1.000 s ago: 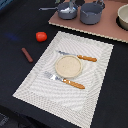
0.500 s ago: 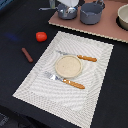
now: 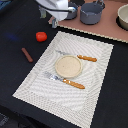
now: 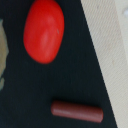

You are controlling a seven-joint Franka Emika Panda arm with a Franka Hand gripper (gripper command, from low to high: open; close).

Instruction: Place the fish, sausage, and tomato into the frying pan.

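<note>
From my station the gripper's jaw state cannot be determined: the arm (image 3: pixel 56 11) is blurred at the far edge of the exterior view, and only part of a finger appears in the wrist view.

The tomato (image 3: pixel 41 36) and sausage (image 3: pixel 27 54) lie well apart on the black cloth (image 3: pixel 15 70), beside the placemat (image 3: pixel 95 75). I cannot locate the fish, and the frying pan (image 3: pixel 70 12) is largely hidden.

Risks:
- Tomato: round, may roll when nudged.
- Sausage: may be displaced by a descent near it.

Clearance: open cloth surrounds both items.
</note>
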